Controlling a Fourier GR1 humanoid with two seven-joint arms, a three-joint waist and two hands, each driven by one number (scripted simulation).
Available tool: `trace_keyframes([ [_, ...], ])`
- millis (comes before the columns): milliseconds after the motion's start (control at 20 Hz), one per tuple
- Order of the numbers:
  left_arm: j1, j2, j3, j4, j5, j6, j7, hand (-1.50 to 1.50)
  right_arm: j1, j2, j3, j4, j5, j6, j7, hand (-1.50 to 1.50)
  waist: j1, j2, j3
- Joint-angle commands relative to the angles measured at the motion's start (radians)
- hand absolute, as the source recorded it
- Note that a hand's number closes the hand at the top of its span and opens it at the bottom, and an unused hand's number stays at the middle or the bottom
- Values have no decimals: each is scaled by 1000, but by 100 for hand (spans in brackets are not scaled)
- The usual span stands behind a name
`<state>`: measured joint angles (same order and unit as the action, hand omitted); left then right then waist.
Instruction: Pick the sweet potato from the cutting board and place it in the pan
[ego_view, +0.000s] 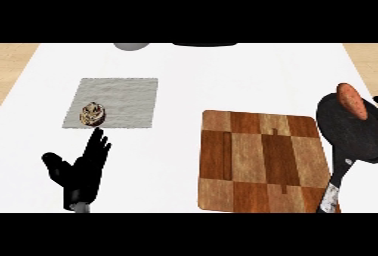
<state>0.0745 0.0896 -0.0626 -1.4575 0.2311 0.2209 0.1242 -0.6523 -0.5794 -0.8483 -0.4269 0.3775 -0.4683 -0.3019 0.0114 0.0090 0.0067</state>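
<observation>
White counter runs under everything, with a bare wooden cutting board (262, 162) near the right and a grey mat (125, 100) at the left carrying a small brown lump (92, 113). By my reading the placing step is done, since the sweet potato (352, 100) already lies in the black pan (354, 135) at the right edge, so nothing more than pulling clear seems called for. Only the left hand (80, 167) shows, released with straight fingers at the lower left; no writing or labels are readable.

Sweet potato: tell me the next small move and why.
Probably none for the sweet potato: it already lies in the pan, and the cutting board is bare. The left hand rests open; the right hand is out of view. I would keep it clear.
</observation>
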Motion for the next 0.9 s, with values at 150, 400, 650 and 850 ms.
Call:
trace_keyframes([
  [150,18,25,32,-12,11,-12,-1,0,150,25,-115,-65,-221,319,-209,-150,-26,-14,-6],
  [400,-5,20,57,45,26,-33,-18,0,251,103,-42,-223,-261,455,-164,-150,-28,-15,-9],
  [650,-1,-11,27,-12,-5,26,38,0,386,267,40,-624,-275,388,8,-150,-30,-17,-10],
  [850,20,15,77,82,21,-55,-78,0,541,333,39,-844,-332,405,79,-150,-24,-12,-9],
])
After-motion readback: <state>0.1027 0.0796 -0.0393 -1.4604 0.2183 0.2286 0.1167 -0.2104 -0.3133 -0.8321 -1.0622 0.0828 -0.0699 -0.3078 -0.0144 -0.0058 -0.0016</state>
